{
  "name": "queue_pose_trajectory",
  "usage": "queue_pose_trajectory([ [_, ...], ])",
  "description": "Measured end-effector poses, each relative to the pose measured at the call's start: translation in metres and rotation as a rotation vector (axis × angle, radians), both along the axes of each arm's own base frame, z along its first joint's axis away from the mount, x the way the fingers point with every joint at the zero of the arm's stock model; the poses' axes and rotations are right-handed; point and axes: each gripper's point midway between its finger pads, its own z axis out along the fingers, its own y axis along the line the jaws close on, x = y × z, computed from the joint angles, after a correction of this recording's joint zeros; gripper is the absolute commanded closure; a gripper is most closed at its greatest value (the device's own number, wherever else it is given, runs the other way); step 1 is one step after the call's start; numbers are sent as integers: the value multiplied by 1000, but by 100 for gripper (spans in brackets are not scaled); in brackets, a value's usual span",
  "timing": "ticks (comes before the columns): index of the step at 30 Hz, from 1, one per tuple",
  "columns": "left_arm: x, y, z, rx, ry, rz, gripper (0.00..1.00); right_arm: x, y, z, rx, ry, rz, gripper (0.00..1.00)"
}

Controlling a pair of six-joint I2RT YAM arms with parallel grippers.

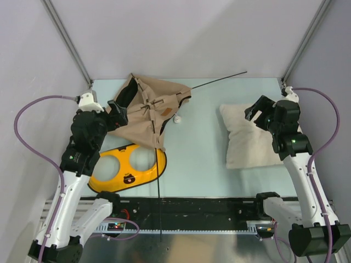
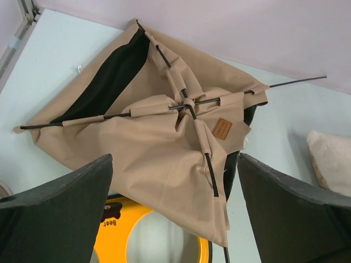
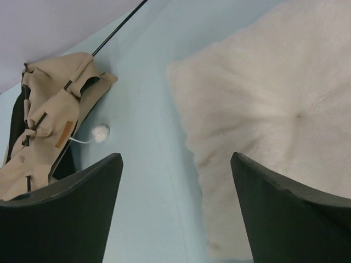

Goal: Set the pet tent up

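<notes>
Where the pale blue worktop (image 1: 197, 142) fills the upper middle of the top view, the pet tent (image 1: 151, 112) lies collapsed and flat, a rumpled spread of smooth tan fabric with thin black poles threaded through sleeves that cross near its centre. One long pole (image 1: 219, 80) juts toward the upper right, and another (image 1: 159, 186) runs straight down past the worktop's near edge. Just below the tent sits the glossy yellow feeder (image 1: 127, 176), oval, with two round wells that look pale inside; the tent's lower corner overlaps its upper rim. A cream pillow (image 1: 249, 137), squarish and fluffy, rests at the right. The left wrist view adds the tent's dark inner lining at upper left and the stitched brown label (image 2: 222, 129), while the right wrist view shows the pillow's tufted centre and the white pom-pom (image 3: 100, 133) on its cord, lying just beside the tent. The left gripper (image 1: 118, 115) hovers at the tent's left edge, fingers (image 2: 66, 208) spread wide. The right gripper (image 1: 258, 109) hangs over the pillow's upper left part, fingers (image 3: 60, 213) also well apart.
</notes>
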Motion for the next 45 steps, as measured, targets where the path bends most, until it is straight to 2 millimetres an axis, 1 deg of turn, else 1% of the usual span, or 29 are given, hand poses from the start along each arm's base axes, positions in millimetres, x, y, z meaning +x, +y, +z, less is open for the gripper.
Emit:
queue_pose_trajectory([
  [3, -2, -1, -4, -7, 18, -3, 0, -3, 2, 0, 18, 1, 2, 4],
  [7, -7, 0, -1, -18, 6, -3, 0, -12, 15, 5, 40, -10, 69, 3],
  [9, -12, 1, 2, -21, -9, -4, 0, -19, 29, 7, 42, -20, 135, 3],
  [12, -19, 0, 0, -26, -18, -12, 0, -36, 64, 7, 41, -27, 277, 3],
  [13, -21, -1, -2, -30, -18, -23, 0, -45, 80, 6, 41, -28, 342, 3],
  [14, -23, -3, -3, -35, -18, -33, 0, -52, 91, 3, 42, -25, 390, 3],
  [18, -26, -14, -10, -67, 0, -86, 0, -96, 152, -14, 15, 0, 636, 4],
  [20, -28, -18, -14, -81, 12, -105, 0, -127, 186, -26, -12, 23, 781, 5],
  [22, -30, -20, -18, -95, 18, -116, 0, -153, 211, -36, -40, 42, 882, 5],
  [24, -34, -22, -22, -105, 27, -125, 0, -183, 240, -50, -78, 68, 988, 6],
  [28, -45, -21, -23, -117, 29, -131, 0, -236, 284, -81, -143, 115, 1138, 6],
  [31, -53, -21, -20, -126, 10, -135, 0, -268, 312, -104, -174, 134, 1222, 6],
  [34, -59, -20, -23, -128, 4, -139, 0, -292, 334, -121, -174, 146, 1274, 7],
  [36, -60, -20, -30, -127, 24, -140, 0, -304, 348, -133, -170, 154, 1296, 8],
  [38, -62, -20, -39, -125, 50, -138, 0, -311, 357, -143, -178, 168, 1301, 10],
  [40, -63, -20, -47, -123, 74, -136, 0, -316, 367, -152, -181, 178, 1299, 15],
  [42, -65, -20, -52, -125, 90, -134, 0, -318, 372, -160, -187, 188, 1288, 25],
  [43, -66, -20, -54, -125, 94, -133, 0, -318, 373, -163, -188, 193, 1280, 34],
  [45, -67, -19, -55, -126, 98, -132, 0, -317, 374, -168, -189, 202, 1264, 48],
])
